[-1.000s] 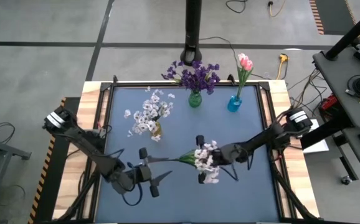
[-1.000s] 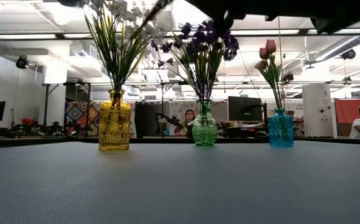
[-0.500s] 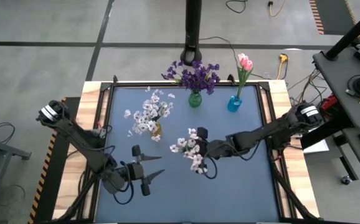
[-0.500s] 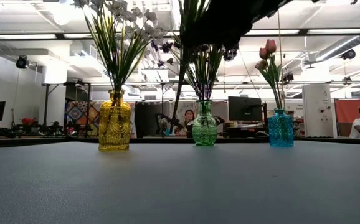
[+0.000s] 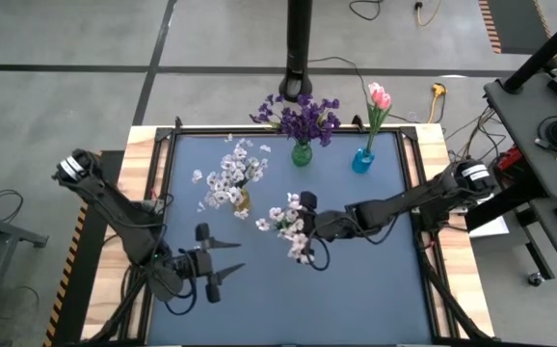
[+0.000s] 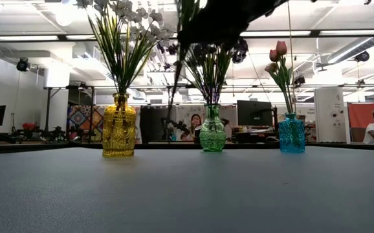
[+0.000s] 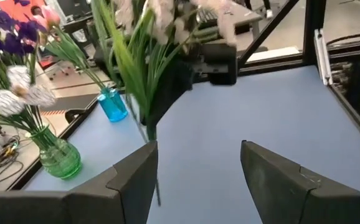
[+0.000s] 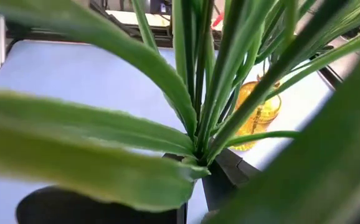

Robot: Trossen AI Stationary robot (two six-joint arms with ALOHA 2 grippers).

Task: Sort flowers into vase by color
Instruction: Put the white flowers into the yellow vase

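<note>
The left end effector (image 5: 223,258) hovers near the tabletop's (image 5: 375,289) front left, fingers apart and holding nothing. Near the middle of the left half stands the yellow vase (image 5: 243,200) with white sprays. Just beside it, toward the centre, the right end effector (image 5: 309,226) is clamped on a white flower sprig (image 5: 293,227) held above the tabletop. At the back edge stand the green vase (image 5: 302,152) with purple blossoms and the blue vase (image 5: 362,160) with pink tulips.
</note>
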